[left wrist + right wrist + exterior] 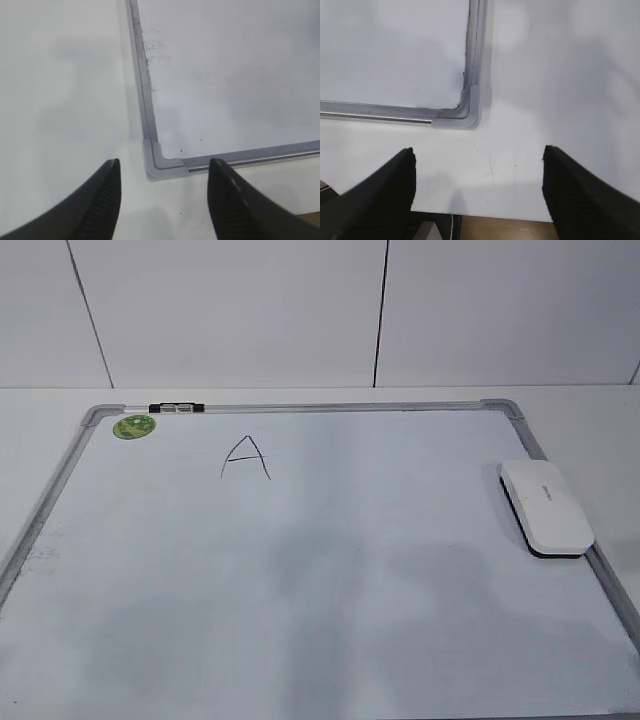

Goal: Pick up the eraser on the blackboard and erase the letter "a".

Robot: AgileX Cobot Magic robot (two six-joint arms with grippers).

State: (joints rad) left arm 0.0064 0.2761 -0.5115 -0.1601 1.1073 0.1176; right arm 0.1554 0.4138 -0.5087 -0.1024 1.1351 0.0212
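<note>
left gripper (162,200): jaws apart, empty | right gripper (477,187): jaws wide, empty

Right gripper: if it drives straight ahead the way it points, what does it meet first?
Likely the bare table, then the whiteboard's corner. The open right gripper holds nothing; depth is unclear.

The board (300,590) runs off the bottom edge of the exterior view, so its two near corners are missing there, and its left frame is clipped by the picture's left edge. Neither arm appears in that view. The eraser (545,507) carries small grey lettering too small to read, and the print on the green sticker (134,426) cannot be made out either. A small dark-and-white piece (176,408) on the far frame is too small to identify. Each wrist view cuts the gripper fingers (102,205) (582,192) at the bottom edge and shows only one board corner.
</note>
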